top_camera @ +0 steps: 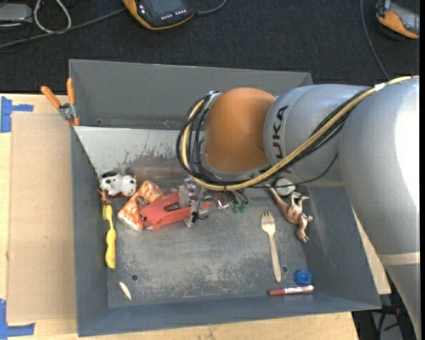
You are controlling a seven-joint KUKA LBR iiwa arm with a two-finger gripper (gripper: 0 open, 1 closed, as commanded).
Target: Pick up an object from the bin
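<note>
- Dark floor (269, 27) behind a grey metal bin (219, 268) of scattered small things.
- Gripper (195, 207) sits at the right end of a flat red piece (163, 214); whether it is open or closed, I cannot tell.
- Wooden fork (271, 243) lies to its right.

The grey bin (198, 264) carries a yellow stick (110, 239) at nine o'clock, a fork (272, 246) at four and a red pen (290, 290) at five.

The bin floor (198, 261) lies bare in the near middle, between the long yellow stick (110, 236) on the left and the wooden fork (271, 243) on the right. Farther in, a red object (166, 212), an orange packet (137, 204) and the arm (319, 140) crowd the way.
</note>
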